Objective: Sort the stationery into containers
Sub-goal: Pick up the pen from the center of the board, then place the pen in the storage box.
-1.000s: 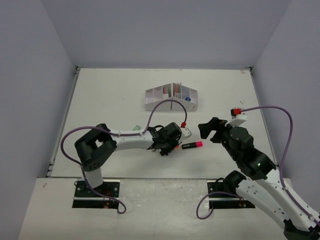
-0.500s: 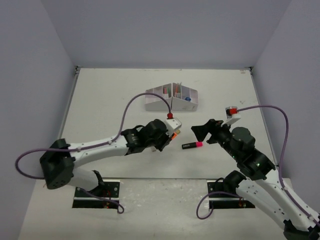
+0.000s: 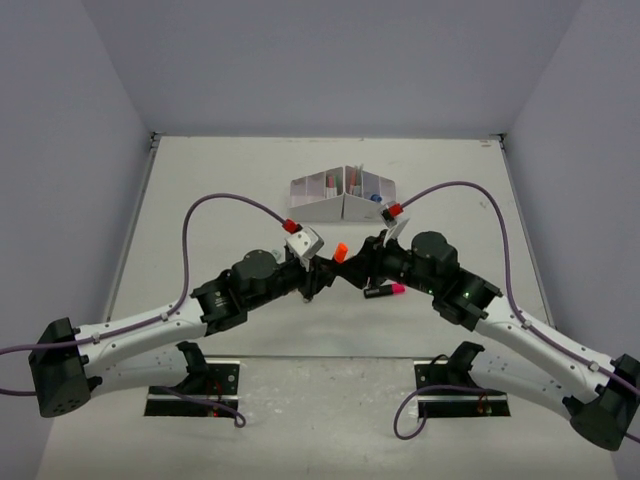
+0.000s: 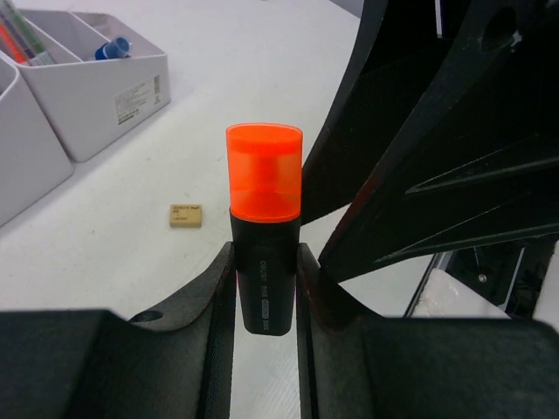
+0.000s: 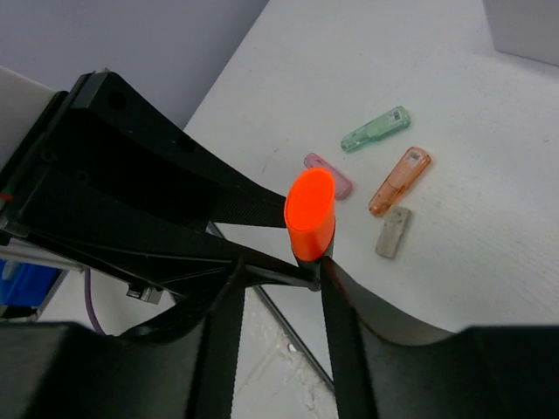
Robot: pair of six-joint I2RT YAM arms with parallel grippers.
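A black highlighter with an orange cap (image 4: 265, 183) (image 3: 340, 251) (image 5: 311, 209) is held up off the table, cap upward, with my left gripper (image 4: 264, 255) (image 3: 322, 266) shut on its black body. My right gripper (image 5: 281, 262) (image 3: 362, 262) faces it from the right. Its fingers stand either side of the highlighter just below the cap, the right one against it, with a gap at the left one. A second black highlighter with a pink end (image 3: 383, 291) lies on the table under the right arm. The white organiser (image 3: 320, 210) (image 4: 96, 96) stands further back, with pens and a blue piece (image 4: 113, 49) in its compartments.
Small pieces lie on the table below the grippers: a green one (image 5: 376, 129), an orange one (image 5: 399, 181), a pink one (image 5: 328, 175) and a grey one (image 5: 392, 231). A tan eraser (image 4: 186, 215) lies near the organiser. Both arms cross the middle of the table.
My left arm has lifted the orange-capped highlighter off the table. The right arm has swung left to meet it, its jaws narrowing around the highlighter.
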